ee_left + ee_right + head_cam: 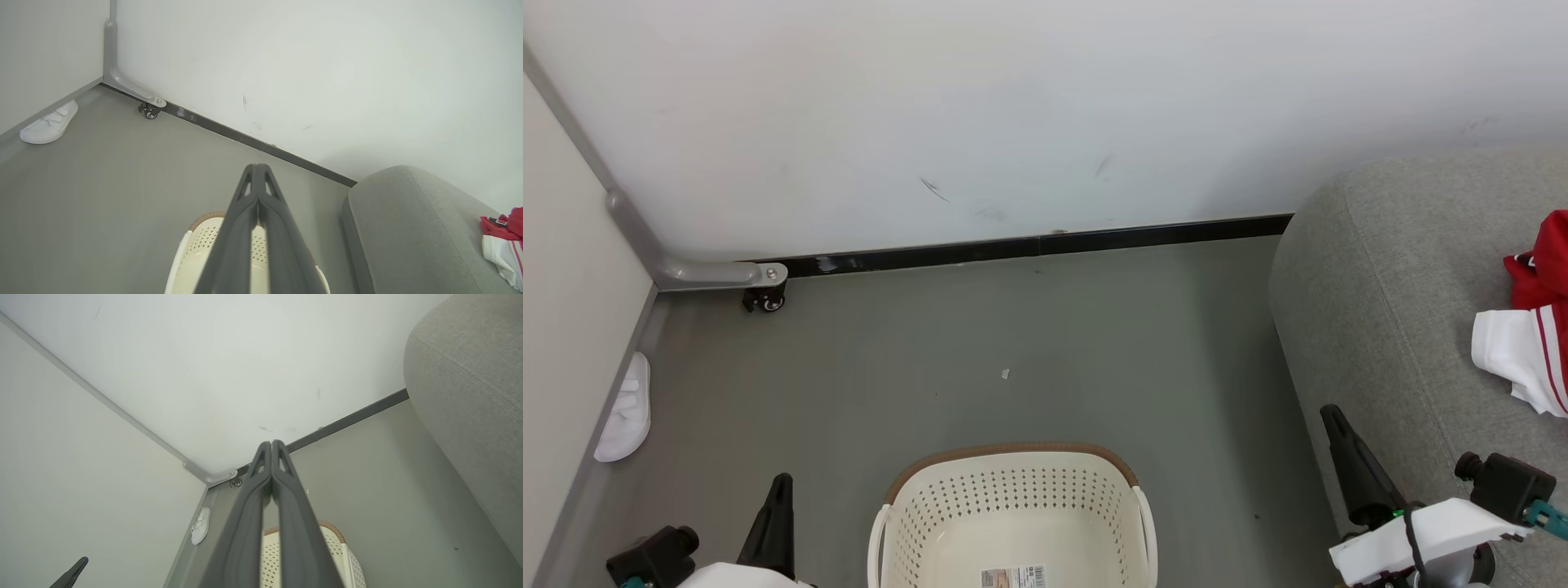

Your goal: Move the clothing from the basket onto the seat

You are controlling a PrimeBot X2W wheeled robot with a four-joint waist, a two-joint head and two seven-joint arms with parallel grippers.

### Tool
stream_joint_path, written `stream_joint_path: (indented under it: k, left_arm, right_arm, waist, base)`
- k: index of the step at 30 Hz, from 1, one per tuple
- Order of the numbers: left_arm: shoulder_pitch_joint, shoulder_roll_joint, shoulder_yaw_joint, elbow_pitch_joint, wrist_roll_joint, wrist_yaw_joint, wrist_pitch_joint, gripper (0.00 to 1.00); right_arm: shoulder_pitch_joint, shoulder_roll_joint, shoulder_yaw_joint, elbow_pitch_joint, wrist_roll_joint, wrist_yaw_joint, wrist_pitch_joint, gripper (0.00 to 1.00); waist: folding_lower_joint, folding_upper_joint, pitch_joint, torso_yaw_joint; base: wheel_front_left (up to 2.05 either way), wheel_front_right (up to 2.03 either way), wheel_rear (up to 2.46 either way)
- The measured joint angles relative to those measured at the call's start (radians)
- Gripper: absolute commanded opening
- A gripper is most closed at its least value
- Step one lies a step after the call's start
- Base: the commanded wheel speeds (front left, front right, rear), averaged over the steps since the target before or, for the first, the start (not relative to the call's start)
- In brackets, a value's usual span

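Note:
The cream perforated basket (1013, 514) with a brown rim stands on the floor at the bottom centre, holding nothing but the paper label on its bottom. The red and white clothing (1531, 318) lies bunched on the grey sofa seat (1380, 310) at the right edge; it also shows as clothing (504, 241) in the left wrist view. My left gripper (783, 482) is shut at the lower left, beside the basket. My right gripper (1331, 415) is shut at the lower right, over the sofa's front edge. Both grippers hold nothing: left gripper (257, 167), right gripper (271, 444).
A white slipper (625, 412) lies by the left wall. A grey bracket with a small caster wheel (764, 300) sits in the corner. A tiny white scrap (1005, 374) lies on the grey floor between basket and wall.

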Motion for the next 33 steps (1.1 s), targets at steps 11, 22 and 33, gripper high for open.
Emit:
stream_joint_path:
  k: [11, 22, 33]
  left_arm:
    - [-0.001, -0.002, 0.026, -0.001, -0.132, -0.018, 0.043, 0.00]
    - [-0.002, -0.006, 0.049, -0.001, -0.267, -0.030, 0.079, 0.00]
    - [-0.007, -0.014, 0.072, 0.003, -0.399, -0.044, 0.121, 0.00]
  right_arm:
    - [0.000, -0.002, -0.021, 0.017, 0.158, 0.000, 0.039, 0.00]
    - [-0.004, -0.005, -0.038, 0.039, 0.312, 0.000, 0.070, 0.00]
    - [-0.006, -0.007, -0.063, 0.059, 0.468, 0.000, 0.101, 0.00]
  waist:
    - [0.0083, 0.0000, -0.013, 0.001]
    - [0.0068, 0.0000, -0.020, 0.001]
    - [-0.0027, 0.0000, -0.017, 0.001]
  base:
    - [0.00, 0.00, 0.00]
    - [0.00, 0.00, 0.00]
    - [0.00, 0.00, 0.00]
